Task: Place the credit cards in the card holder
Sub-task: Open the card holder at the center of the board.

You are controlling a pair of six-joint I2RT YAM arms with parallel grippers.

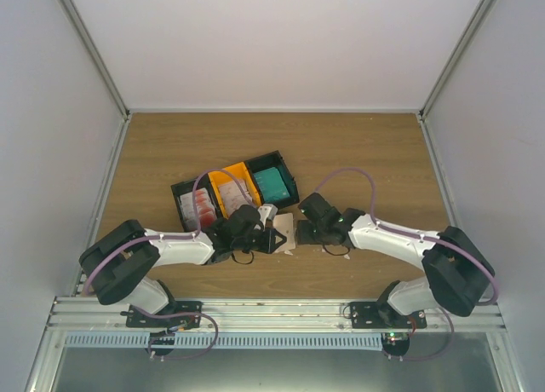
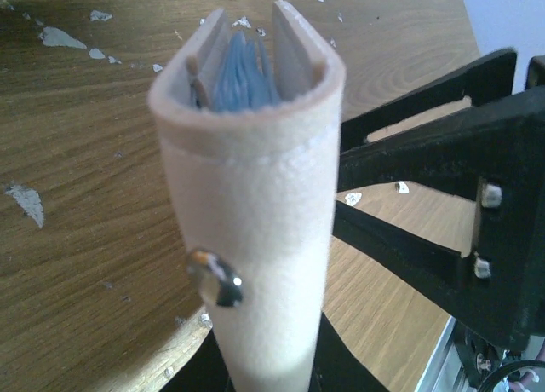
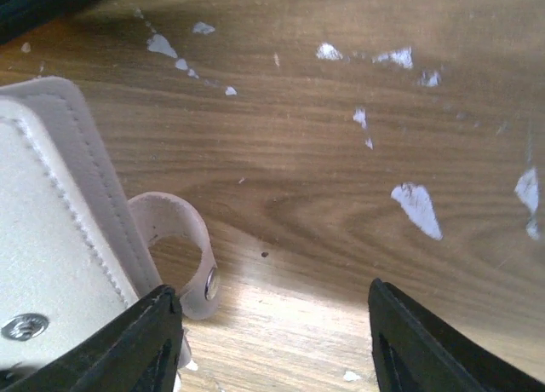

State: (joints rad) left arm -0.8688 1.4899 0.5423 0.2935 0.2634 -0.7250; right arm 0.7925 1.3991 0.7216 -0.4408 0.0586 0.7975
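Wood-grain tbl (image 1: 366, 153) w/ white chips (image 3: 417, 209) — plain white walls (image 1: 281, 43), alu rails (image 1: 272, 315).

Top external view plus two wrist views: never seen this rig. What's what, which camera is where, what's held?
Two robot arms are bolted at the near table edge. The top view looks down from behind them: left arm on the left, right arm on the right. The other two pictures come from a camera on each wrist. On the wooden table sit joined black-orange-black bins holding teal cards and white-and-red cards; small white scraps lie about. The left arm's jaws are shut on the beige card holder, with blue plastic sleeves showing in its open end. The right arm's jaws stand open beside the holder, holding nothing; the holder's tab clasp shows unfastened there.
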